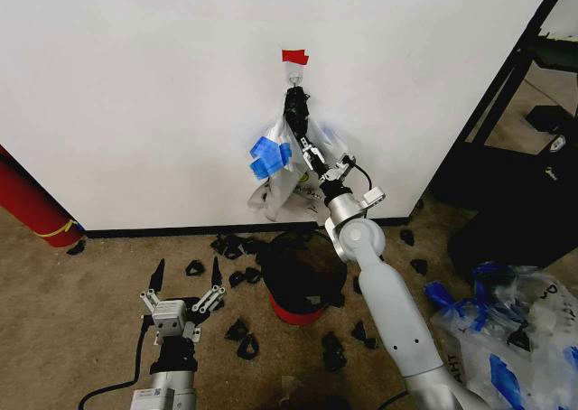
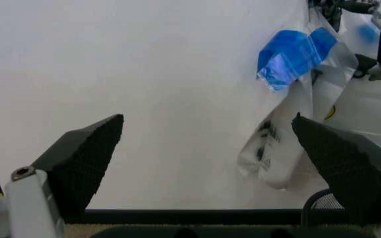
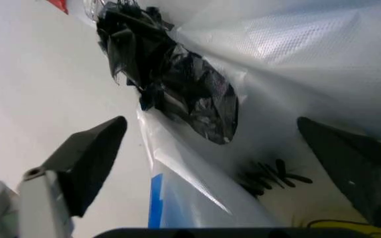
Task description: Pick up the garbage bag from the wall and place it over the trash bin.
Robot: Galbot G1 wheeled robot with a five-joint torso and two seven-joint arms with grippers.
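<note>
The thin translucent whitish plastic garbage bag [image 1: 287,162] with blue printed patches hangs from a small metal hook [image 1: 293,69] on the plain white wall [image 1: 135,85], just under a piece of red tape [image 1: 294,57]. Its long axis runs straight down from the hook, the gathered neck at the top and the loose body drooping toward the black baseboard [image 1: 163,230].

The right gripper [image 1: 302,130] is raised against the bag, just below the hook. In the right wrist view its dark fingers [image 3: 88,158] stand spread, with the bag's film and a crumpled black patch [image 3: 177,89] directly ahead between them; nothing is pinched yet. The neck lies just above and ahead of this gripper, so the right arm is clearly the nearer one and, in my judgement, the one placed to lift the bag off.

The left gripper [image 1: 185,288] waits raised well above the floor, well apart from the bag, its fingers spread too; from it the bag lies up and to the right.

The small round black trash bin [image 1: 298,288] with a red base band stands on the floor almost directly below the right gripper, beside that arm's forearm. Its inside looks dark and I cannot tell what it holds. Small black scraps [image 1: 242,333] lie scattered on the floor around it
</note>
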